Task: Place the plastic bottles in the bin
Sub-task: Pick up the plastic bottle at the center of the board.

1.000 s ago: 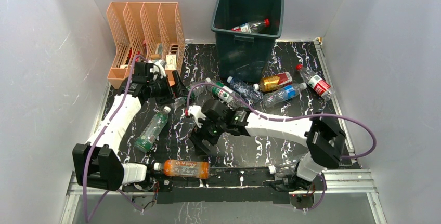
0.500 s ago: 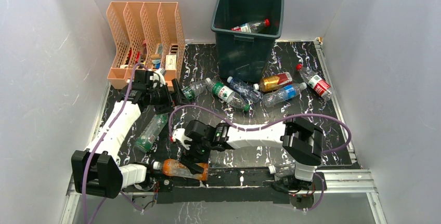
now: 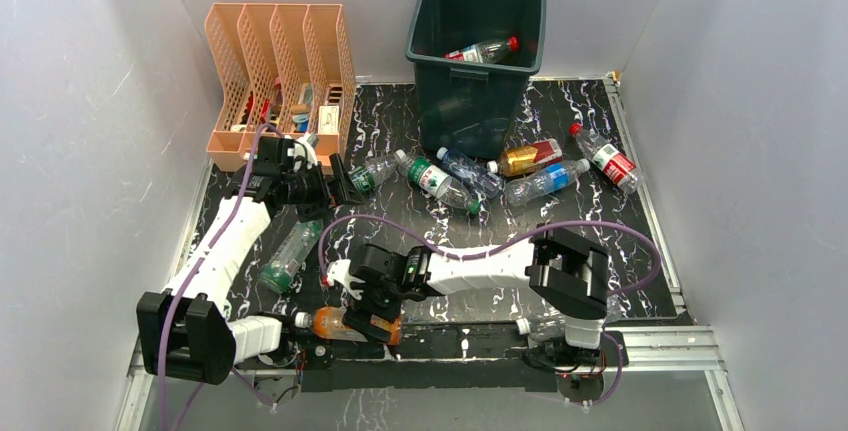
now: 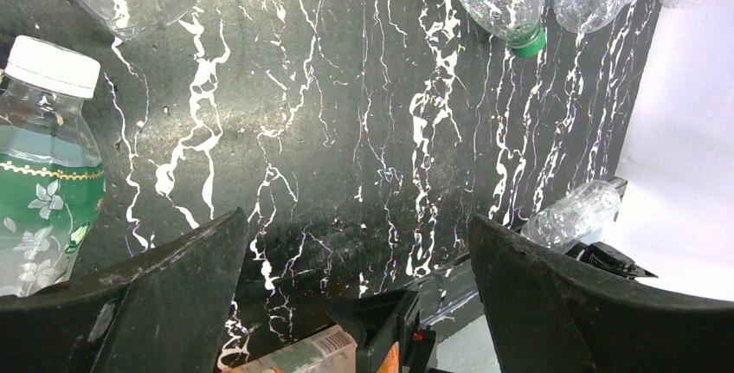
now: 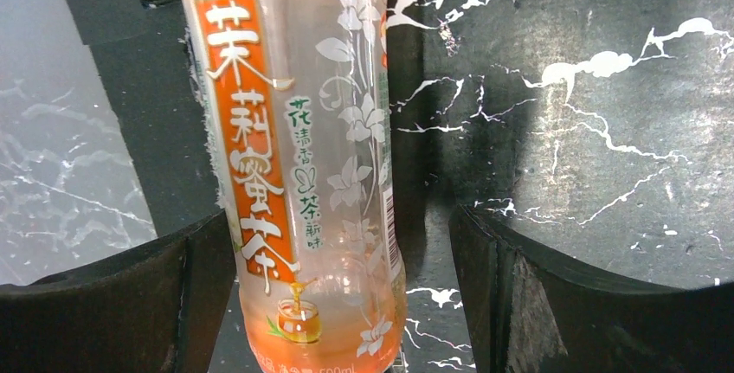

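Observation:
An orange tea bottle (image 3: 335, 324) lies at the table's front edge. My right gripper (image 3: 367, 313) is open and straddles it. In the right wrist view the orange bottle (image 5: 303, 174) stands between the fingers of my right gripper (image 5: 339, 221), close to the left one and with a gap to the right one. My left gripper (image 3: 340, 181) is open over bare table and holds nothing (image 4: 357, 220). A green-label bottle (image 3: 290, 251) (image 4: 43, 174) lies beside it. The dark green bin (image 3: 470, 101) at the back holds a red-capped bottle (image 3: 485, 50). Several more bottles (image 3: 528, 157) lie in front of it.
A peach file organizer (image 3: 280, 61) stands at the back left. A clear bottle (image 3: 372, 171) lies just right of the left gripper, and another (image 3: 545, 326) lies by the right arm's base. Purple cables loop over the table. White walls close in both sides.
The right arm has swung from the table's middle down and left to the orange bottle at the front edge. The left gripper shifted slightly and stays open.

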